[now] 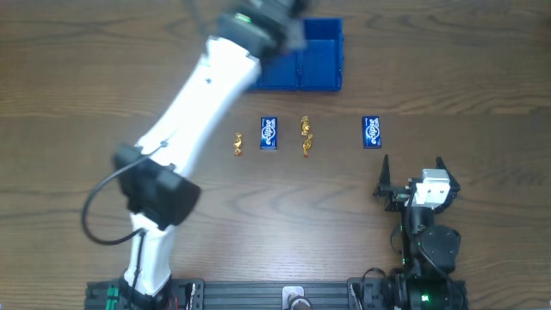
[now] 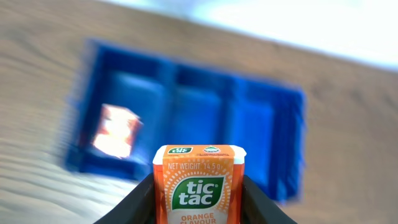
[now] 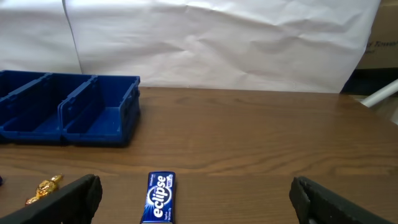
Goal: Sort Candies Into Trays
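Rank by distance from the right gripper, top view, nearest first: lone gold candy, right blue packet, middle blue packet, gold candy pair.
From the right gripper:
1. Right blue packet, row's right end.
2. Gold candy pair, mid-row.
3. Middle blue packet, left of the pair.
4. Lone gold candy, row's left end.

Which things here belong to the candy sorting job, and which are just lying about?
Job: blue tray; orange mint box in the left end effector; blurred orange item in the tray; two blue gum packs; gold-wrapped candies.
Lying about: white sheet; brown box.
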You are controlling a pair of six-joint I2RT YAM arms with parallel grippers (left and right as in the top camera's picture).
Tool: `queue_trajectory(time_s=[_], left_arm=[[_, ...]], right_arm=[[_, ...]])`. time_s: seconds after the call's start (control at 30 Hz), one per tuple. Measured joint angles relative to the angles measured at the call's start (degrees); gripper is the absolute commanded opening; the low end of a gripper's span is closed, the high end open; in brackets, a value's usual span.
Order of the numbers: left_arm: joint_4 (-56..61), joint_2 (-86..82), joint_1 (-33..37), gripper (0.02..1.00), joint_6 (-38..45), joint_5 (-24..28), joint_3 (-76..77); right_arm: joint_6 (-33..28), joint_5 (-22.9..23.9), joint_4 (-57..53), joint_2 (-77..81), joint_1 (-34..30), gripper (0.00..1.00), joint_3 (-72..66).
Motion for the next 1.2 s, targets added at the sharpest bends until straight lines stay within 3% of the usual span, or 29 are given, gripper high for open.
queue_trajectory(time_s=[0.1,0.23,0.6,1.2], left_arm=[[-1.25,-0.66,6.05,0.237,2.84,0.9,0.37],[-2.32,0.98,8.92,0.242,5.33,2.62,0.11],[-2.21,11.82,10.01,0.24,11.45,5.95,-0.24],[0.81,12.5,12.33,0.303,19.54,9.66,-0.68]], right_arm=[[0.0,0.0,0.0,0.0,0.0,0.998,0.0],[0.0,0.0,0.0,0.0,0.0,1.0,0.0],[0.0,0.0,0.0,0.0,0.0,1.0,0.0],[0.0,0.0,0.0,0.0,0.0,1.0,0.0]])
